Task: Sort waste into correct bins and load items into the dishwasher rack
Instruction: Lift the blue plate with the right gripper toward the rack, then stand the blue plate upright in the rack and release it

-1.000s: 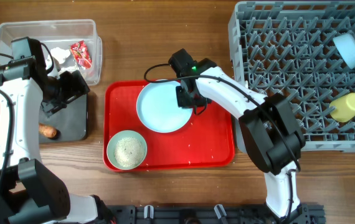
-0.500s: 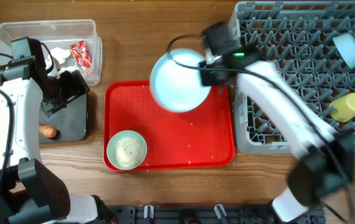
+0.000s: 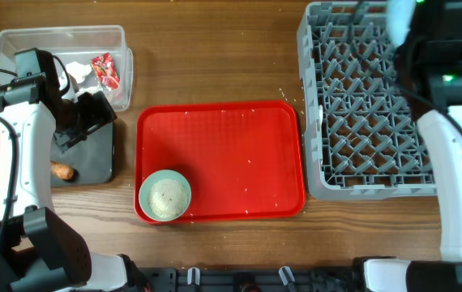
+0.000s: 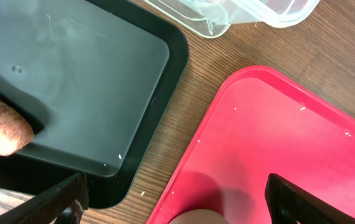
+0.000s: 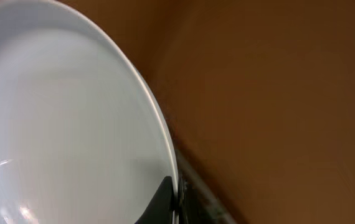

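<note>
The wooden table [image 3: 215, 65] carries clear tub [image 3: 61, 32], black tray [image 3: 93, 158], red tray [image 3: 239, 154], grey rack [image 3: 361, 122].

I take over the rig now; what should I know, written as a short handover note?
Left gripper: open, empty, over the black tray.
Right gripper: shut on the light-blue plate, near the dishwasher rack.
Done: tissue and red wrapper in the clear tub; carrot-like stick at the black tray's edge.
Left: rack the plate; rice bowl on the red tray.

The overhead camera looks straight down on the whole table [image 3: 215, 65], with the rack [image 3: 361, 105] at right. The left wrist camera hangs close above the black tray [image 4: 71, 81] and the red tray [image 4: 277, 143], both also seen from overhead. The right wrist camera sits very near the plate [image 5: 59, 124].
</note>
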`<action>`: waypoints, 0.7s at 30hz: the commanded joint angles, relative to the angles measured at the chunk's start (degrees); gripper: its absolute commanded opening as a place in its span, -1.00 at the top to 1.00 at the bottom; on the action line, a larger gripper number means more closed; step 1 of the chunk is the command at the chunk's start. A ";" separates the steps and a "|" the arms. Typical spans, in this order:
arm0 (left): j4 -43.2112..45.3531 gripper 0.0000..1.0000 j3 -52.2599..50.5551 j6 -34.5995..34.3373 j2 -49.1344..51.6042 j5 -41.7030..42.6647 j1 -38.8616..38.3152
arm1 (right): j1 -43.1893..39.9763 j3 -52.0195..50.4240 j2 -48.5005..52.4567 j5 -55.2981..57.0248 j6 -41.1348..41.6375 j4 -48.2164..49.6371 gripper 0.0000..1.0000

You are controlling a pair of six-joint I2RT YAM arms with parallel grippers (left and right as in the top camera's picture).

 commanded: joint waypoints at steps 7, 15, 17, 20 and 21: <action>-0.02 -0.82 0.15 0.22 -1.09 -0.07 0.15 | -10.19 0.63 12.02 7.04 -7.78 10.34 0.91; 0.00 -0.82 0.15 -0.15 -1.09 0.76 0.15 | -10.80 0.63 20.39 6.82 -7.91 13.70 0.91; 0.00 -0.82 0.15 -0.15 -1.09 0.76 0.15 | -10.80 0.46 21.22 6.75 -7.91 13.73 0.91; 0.00 -0.82 0.15 -0.15 -1.09 0.76 0.15 | -10.84 -0.20 21.55 3.78 -7.93 13.84 0.91; 0.00 -0.82 0.15 -0.15 -1.09 0.76 0.15 | -10.84 -0.37 21.55 2.58 -7.89 13.90 0.91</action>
